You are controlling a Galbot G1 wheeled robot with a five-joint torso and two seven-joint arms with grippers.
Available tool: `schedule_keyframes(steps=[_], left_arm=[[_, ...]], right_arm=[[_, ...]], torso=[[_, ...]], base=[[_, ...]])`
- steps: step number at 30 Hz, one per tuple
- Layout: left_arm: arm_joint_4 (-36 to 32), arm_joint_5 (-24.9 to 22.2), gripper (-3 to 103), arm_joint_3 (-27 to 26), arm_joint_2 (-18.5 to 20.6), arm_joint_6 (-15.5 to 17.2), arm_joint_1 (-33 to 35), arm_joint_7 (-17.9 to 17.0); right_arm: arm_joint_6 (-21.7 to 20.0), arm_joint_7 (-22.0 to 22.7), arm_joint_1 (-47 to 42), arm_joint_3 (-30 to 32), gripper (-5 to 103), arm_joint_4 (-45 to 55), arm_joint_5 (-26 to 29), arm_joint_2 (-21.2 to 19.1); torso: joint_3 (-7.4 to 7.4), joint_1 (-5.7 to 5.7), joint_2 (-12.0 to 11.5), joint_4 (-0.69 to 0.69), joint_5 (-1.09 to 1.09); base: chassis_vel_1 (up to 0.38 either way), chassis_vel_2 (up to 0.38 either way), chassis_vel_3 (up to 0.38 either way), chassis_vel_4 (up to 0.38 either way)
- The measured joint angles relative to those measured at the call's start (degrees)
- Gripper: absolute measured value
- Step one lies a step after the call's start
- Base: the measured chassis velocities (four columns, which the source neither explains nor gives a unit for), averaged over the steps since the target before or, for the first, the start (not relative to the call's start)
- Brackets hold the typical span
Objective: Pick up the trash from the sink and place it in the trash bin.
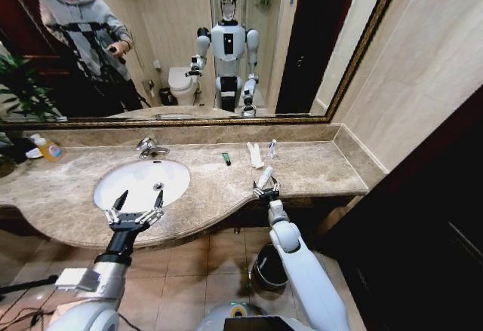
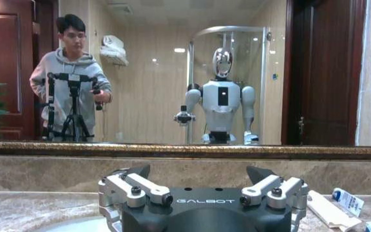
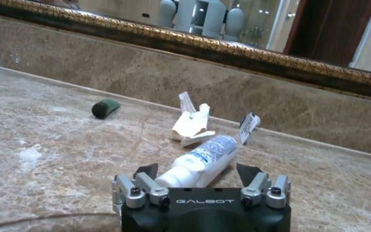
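The white oval sink (image 1: 136, 179) is set in the marble counter, with a chrome faucet (image 1: 151, 148) behind it. My left gripper (image 1: 139, 197) hangs open over the basin's front rim; in the left wrist view its fingers (image 2: 140, 172) are spread with nothing between them. My right gripper (image 1: 266, 188) is open at the counter's front edge, its fingers on either side of a white tube (image 3: 202, 159) that lies on the marble. Behind the tube lie a crumpled white wrapper (image 3: 192, 126), a dark green packet (image 3: 106, 108) and a small sachet (image 3: 249, 126). The dark trash bin (image 1: 269, 267) stands on the floor below.
A bottle of orange liquid (image 1: 49, 148) stands at the counter's far left beside a plant (image 1: 19, 90). A gold-framed mirror (image 1: 226, 44) rises behind the counter, and a dark wall panel (image 1: 423, 218) closes off the right side.
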Motion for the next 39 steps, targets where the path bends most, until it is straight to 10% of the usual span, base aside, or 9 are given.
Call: schedule_keyframes(steps=[18,39], left_arm=[[0.0,0.0,100,0.0,0.0,0.0,0.0,0.0],[0.0,0.0,100,0.0,0.0,0.0,0.0,0.02]], right_arm=[[0.38,-1.26,-2.14,1.17,25,1.86,2.02,-2.24],[4.72,-4.38,-12.03,6.41,25,15.19,11.46,-6.82]], torso=[[0.0,0.0,0.0,0.0,-0.01],[0.0,0.0,0.0,0.0,0.0]], base=[[0.0,0.0,0.0,0.0],[0.0,0.0,0.0,0.0]])
